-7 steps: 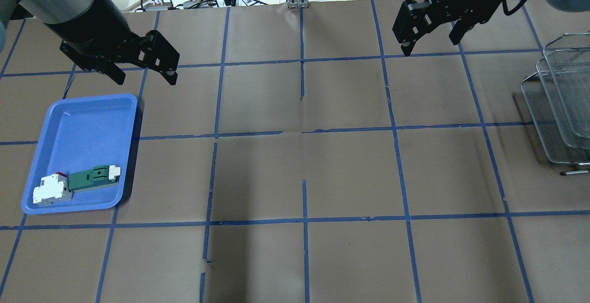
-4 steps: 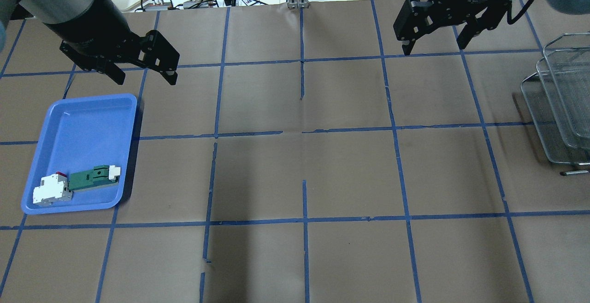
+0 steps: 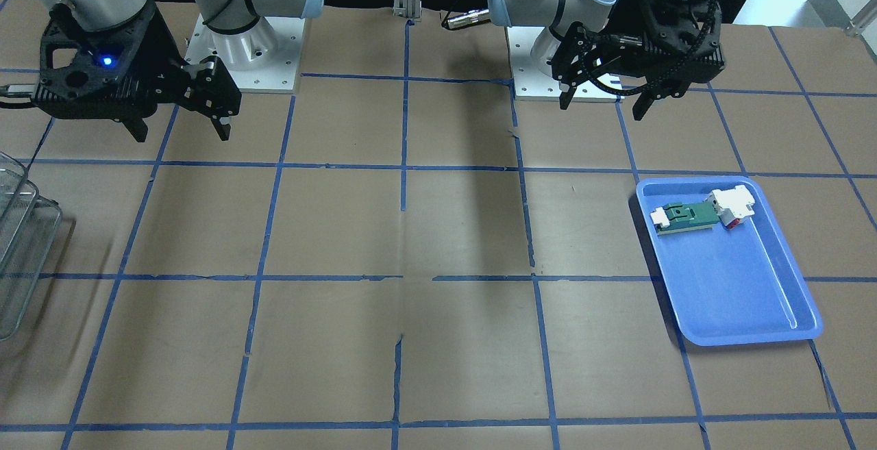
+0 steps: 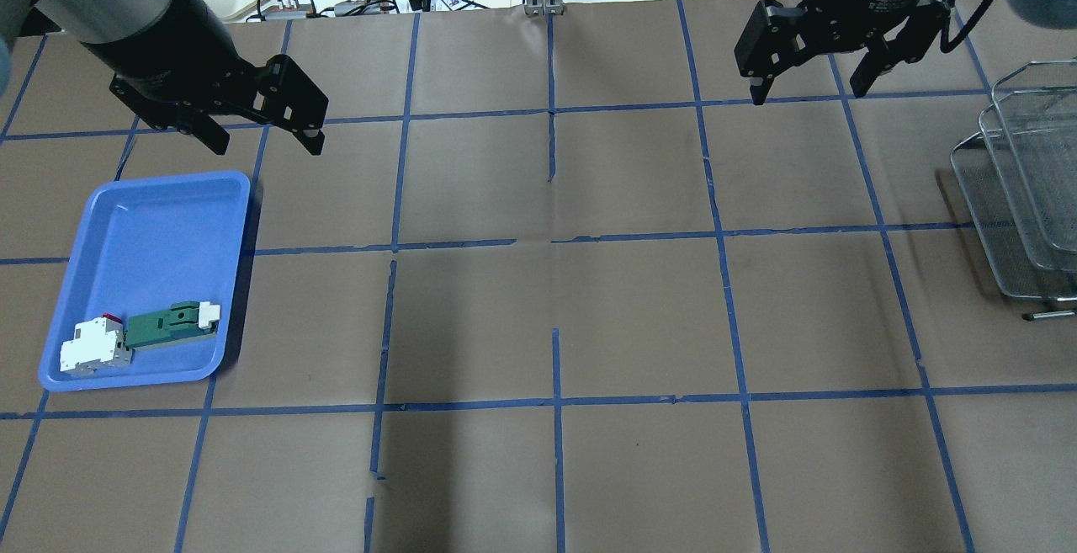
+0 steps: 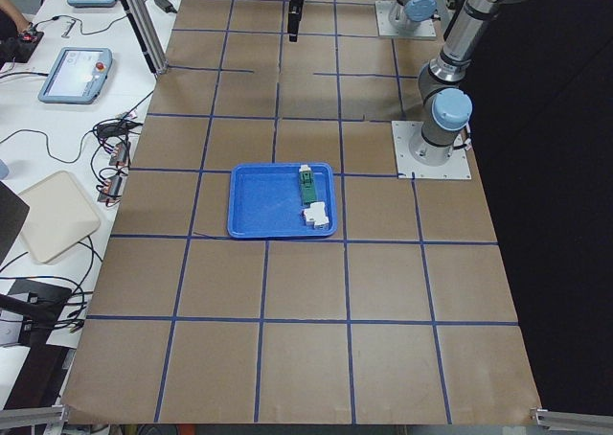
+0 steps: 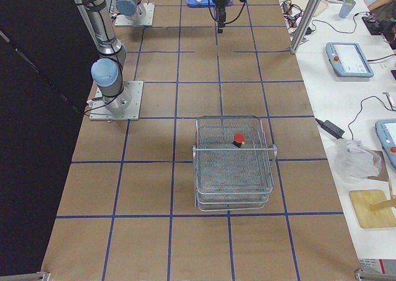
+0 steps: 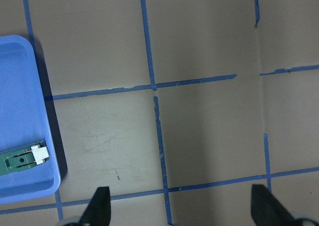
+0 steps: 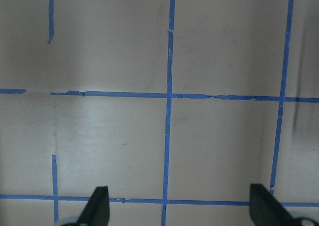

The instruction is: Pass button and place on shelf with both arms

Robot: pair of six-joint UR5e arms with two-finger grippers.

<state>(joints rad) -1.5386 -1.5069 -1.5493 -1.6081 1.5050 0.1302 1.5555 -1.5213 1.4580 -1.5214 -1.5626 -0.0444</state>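
Note:
The button (image 6: 238, 138), with a red cap on a black body, lies in the top tier of the wire-mesh shelf (image 6: 235, 152) in the exterior right view. The shelf's edge also shows at the table's right end in the overhead view (image 4: 1022, 199) and at the left edge of the front-facing view (image 3: 20, 244). My right gripper (image 4: 809, 96) (image 3: 182, 135) is open and empty, above the table, left of the shelf. My left gripper (image 4: 267, 145) (image 3: 603, 109) is open and empty, just behind the blue tray (image 4: 151, 225).
The blue tray (image 3: 740, 285) holds a green-and-white part (image 4: 172, 324) and a white block with red (image 4: 92, 347) at its near end. Cables and devices lie past the table's far edge. Brown paper with blue tape lines covers the table.
My right gripper has moved a little to the right, toward the shelf side, and has turned slightly. It stays open. My left gripper has not moved.

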